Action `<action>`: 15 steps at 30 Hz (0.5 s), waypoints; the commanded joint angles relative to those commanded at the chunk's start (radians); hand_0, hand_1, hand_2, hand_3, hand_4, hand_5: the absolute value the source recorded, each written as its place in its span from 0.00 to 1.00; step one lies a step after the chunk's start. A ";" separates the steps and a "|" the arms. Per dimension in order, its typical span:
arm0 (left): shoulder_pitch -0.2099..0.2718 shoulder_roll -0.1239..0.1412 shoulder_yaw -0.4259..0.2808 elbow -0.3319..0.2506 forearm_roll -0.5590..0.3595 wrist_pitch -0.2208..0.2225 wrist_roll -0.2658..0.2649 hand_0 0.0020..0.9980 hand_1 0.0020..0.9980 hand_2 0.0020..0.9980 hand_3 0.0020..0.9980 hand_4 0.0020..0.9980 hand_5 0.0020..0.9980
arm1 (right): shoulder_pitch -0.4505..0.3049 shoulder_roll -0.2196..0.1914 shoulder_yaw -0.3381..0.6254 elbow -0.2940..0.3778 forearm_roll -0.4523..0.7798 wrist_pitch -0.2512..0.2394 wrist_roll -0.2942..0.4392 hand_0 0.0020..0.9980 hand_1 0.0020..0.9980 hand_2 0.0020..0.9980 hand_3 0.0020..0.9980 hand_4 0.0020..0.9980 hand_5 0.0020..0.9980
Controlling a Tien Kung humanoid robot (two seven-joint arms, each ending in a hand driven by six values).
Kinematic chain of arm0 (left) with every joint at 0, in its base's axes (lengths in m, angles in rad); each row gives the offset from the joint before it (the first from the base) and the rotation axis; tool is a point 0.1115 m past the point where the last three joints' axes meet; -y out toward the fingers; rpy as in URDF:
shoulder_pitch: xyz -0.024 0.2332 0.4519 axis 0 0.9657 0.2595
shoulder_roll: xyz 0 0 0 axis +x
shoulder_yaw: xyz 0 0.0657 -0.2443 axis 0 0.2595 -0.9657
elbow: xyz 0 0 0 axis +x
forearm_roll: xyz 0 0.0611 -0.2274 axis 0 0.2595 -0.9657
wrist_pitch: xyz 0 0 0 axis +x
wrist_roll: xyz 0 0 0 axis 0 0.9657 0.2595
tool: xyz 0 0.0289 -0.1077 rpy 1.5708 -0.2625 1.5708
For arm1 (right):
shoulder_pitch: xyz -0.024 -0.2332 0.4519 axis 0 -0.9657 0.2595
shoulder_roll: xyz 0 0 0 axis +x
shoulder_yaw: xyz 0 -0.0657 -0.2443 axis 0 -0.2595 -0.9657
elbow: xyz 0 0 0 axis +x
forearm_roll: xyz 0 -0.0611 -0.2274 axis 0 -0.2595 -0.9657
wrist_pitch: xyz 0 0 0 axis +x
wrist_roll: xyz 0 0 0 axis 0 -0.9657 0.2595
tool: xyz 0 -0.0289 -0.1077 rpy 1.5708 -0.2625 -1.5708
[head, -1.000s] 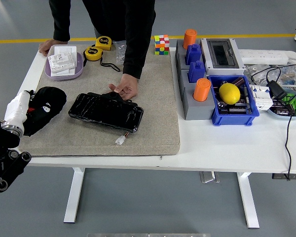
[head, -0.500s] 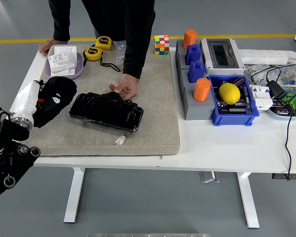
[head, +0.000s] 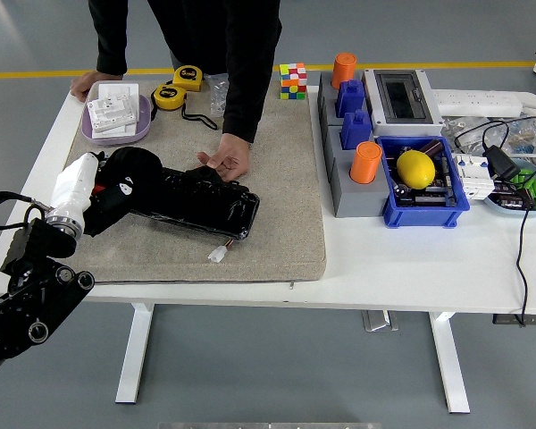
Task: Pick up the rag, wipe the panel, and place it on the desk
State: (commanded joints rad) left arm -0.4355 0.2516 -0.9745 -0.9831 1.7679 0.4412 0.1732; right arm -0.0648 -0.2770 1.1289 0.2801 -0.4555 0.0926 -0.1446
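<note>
The glossy black panel (head: 201, 204) lies across the grey felt mat (head: 277, 223), and a small white plug (head: 218, 254) hangs off its near edge. My left hand (head: 125, 179), at the end of a white forearm, sits over the panel's left end. It looks bunched around a black rag (head: 116, 172); hand and cloth merge into one dark lump. At the panel's far edge, a person's hand (head: 221, 161) presses down and holds it steady. My right arm is out of view.
A purple tray (head: 141, 132) of white parts and two yellow tape measures (head: 170, 96) sit at the back left. A colour cube (head: 292, 80) is at mid back. Grey blocks with orange cups (head: 366, 163), a blue bin (head: 424, 210) holding a lemon (head: 416, 168), and cables are on the right.
My left hand, with the dark bundle, has travelled right and away from me. It went from the mat's left edge onto the left end of the panel. The person's hand stayed put.
</note>
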 joint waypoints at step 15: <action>-0.021 -0.015 0.152 -0.058 0.021 -0.005 0.016 0.34 0.17 0.53 0.41 0.09 0.00 | 0.000 -0.006 -0.005 -0.009 0.000 0.007 -0.002 0.73 0.63 0.69 0.62 1.00 0.57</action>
State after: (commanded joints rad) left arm -0.4570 0.2369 -0.8223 -1.0411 1.7887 0.4359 0.1888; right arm -0.0645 -0.2826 1.1241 0.2712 -0.4555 0.0993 -0.1465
